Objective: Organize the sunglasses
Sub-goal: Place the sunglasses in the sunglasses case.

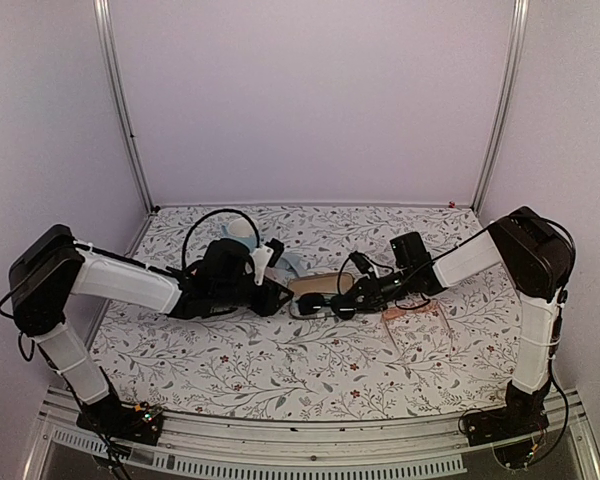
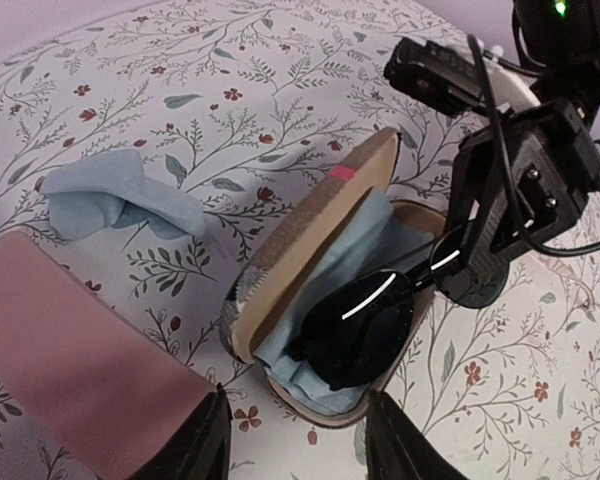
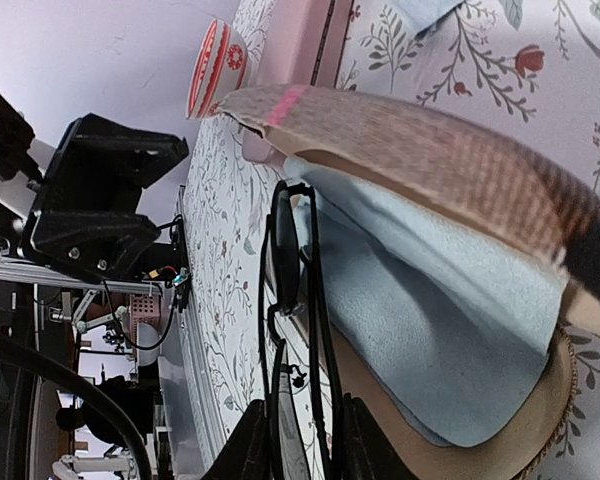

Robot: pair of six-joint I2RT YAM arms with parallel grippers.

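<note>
Black sunglasses (image 2: pixel 365 325) lie folded in the open brown case (image 2: pixel 310 220), at the middle of the desk (image 1: pixel 230 370). Their long axis runs along the case, roughly parallel to the near edge.

My right hand (image 3: pixel 305 450) reaches in from the case's right end and pinches the thin wire frame, so it is the nearer arm.

Left hand (image 2: pixel 300 440) is at the opposite end, fingers apart just short of the case. They do not press it.

Lenses are dark and glossy, resting on pale blue lining (image 2: pixel 380 230).

Judgement: release, then withdraw along that axis.
</note>
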